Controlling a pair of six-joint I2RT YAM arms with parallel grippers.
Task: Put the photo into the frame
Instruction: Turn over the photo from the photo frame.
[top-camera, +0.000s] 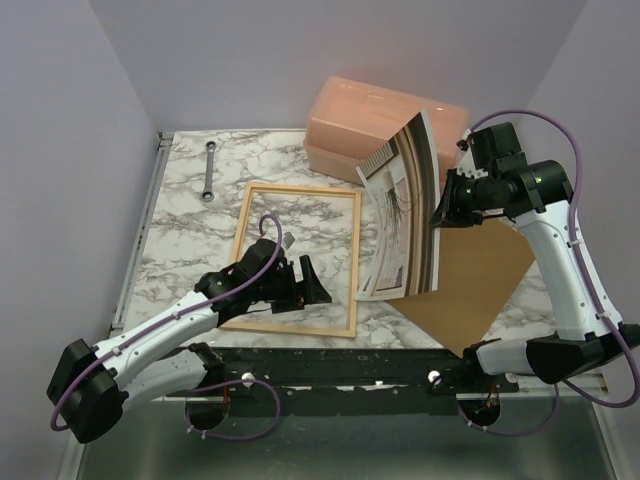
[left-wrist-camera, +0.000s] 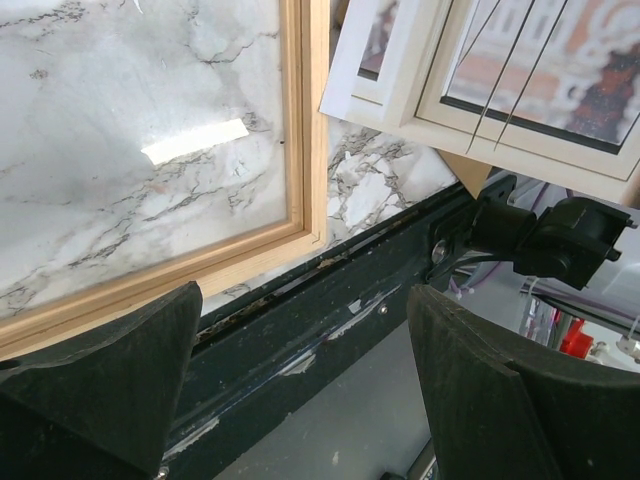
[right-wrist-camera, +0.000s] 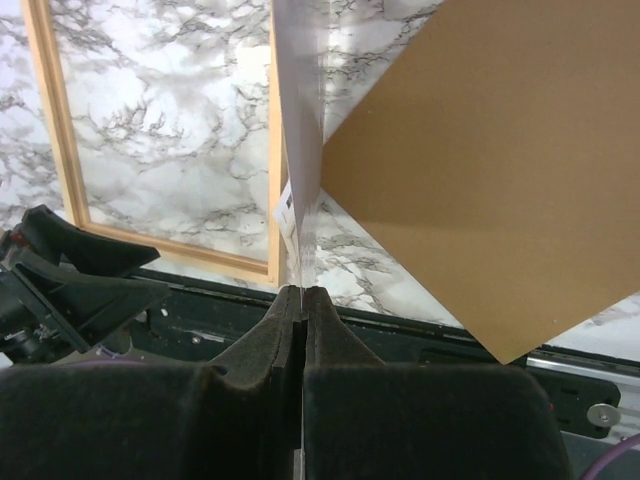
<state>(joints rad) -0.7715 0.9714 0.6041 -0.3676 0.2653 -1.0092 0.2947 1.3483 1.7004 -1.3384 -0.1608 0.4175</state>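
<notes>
Marble-patterned table (top-camera: 180, 230), seen from the room: a large thin light-wood rectangular picture frame (top-camera: 300, 188) lies flat on it, left of centre, with the marble showing through its opening.

The rectangular paper photo of a spindly plant by a window (top-camera: 400, 220) is not in the frame. It is up off the table on its edge and bowed, with the printed face turned toward the frame. It sits between the frame's right rail and a brown fibreboard panel (top-camera: 480, 280) that lies flat on the right side of the table. Its near lower corner hangs close beside the frame's right rail; whether it touches the rail or the table cannot be determined.

The right gripper (top-camera: 440, 215) is closed on the photo's right-hand edge. The wrist view shows the sheet pinched between the two dark pads with no gap.

The left gripper (top-camera: 300, 275) is at the frame's near right corner, jaws spread wide with nothing between them. Its wrist view shows the corner of the wood moulding just ahead of the fingers, with the dark rail at the table's near edge below.

A peach plastic rectangular box (top-camera: 370, 125) stands at the far side of the table, behind the photo. A metal spanner (top-camera: 209, 170) lies near the far left corner, well apart from the frame.
</notes>
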